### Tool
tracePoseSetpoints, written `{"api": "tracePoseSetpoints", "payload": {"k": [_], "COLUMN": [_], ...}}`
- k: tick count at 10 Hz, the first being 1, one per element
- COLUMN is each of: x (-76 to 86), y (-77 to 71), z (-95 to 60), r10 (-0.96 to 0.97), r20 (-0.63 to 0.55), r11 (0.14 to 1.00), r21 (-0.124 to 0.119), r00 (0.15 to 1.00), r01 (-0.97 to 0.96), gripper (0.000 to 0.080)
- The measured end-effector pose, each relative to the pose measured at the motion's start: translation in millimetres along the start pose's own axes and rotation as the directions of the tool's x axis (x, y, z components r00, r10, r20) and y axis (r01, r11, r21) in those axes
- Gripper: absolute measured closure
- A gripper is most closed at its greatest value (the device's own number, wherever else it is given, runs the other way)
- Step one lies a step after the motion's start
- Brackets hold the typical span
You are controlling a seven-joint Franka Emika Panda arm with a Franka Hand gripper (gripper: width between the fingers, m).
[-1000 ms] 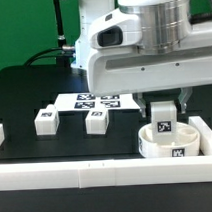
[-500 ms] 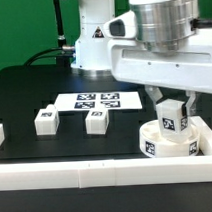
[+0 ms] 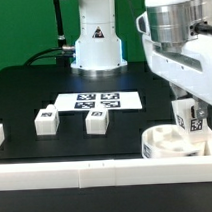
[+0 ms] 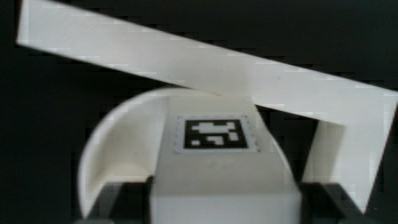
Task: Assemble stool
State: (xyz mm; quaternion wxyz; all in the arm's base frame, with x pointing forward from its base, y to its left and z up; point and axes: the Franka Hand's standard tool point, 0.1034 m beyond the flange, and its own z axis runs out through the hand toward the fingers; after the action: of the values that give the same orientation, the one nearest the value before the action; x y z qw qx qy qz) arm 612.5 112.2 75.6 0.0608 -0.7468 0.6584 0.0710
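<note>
The gripper (image 3: 186,110) is clamped on one stool leg (image 3: 190,121), and its jaws press on two opposite sides of the blocky piece. The wrist view shows the same, with the tagged leg between the dark fingers. I judge that it grips the upper part so that the lower end is free to enter a socket. The leg stands nearly upright, with its long axis vertical and its lower end pointing down at the round seat (image 3: 164,143), on the seat's side toward the exterior view's right. Whether it is already seated I cannot tell. The seat lies in the corner of the border rails (image 3: 87,173), which probably brace it against pushing. A second leg (image 3: 96,119) and a third leg (image 3: 45,120) lie well apart from it, near the marker board (image 3: 97,98).
</note>
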Motion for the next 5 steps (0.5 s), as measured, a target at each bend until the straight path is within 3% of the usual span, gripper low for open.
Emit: {"api": "tracePoseSetpoints", "payload": {"k": [2, 3, 4, 5], "x": [-0.9, -1.3, -2.6, -2.6], "y": [-1.2, -1.1, -0.8, -0.9], "z": [-0.7, -0.5, 0.2, 0.1], "r10": [0.193, 0.201, 0.198, 0.187], "r20": [0.004, 0.006, 0.008, 0.008], "r11": [0.981, 0.98, 0.98, 0.982], "r21": [0.004, 0.003, 0.002, 0.002], "r00": [0.981, 0.98, 0.98, 0.982], "r01": [-0.193, -0.201, -0.198, -0.187], "gripper": [0.0462, 0.0462, 0.0406, 0.0242]}}
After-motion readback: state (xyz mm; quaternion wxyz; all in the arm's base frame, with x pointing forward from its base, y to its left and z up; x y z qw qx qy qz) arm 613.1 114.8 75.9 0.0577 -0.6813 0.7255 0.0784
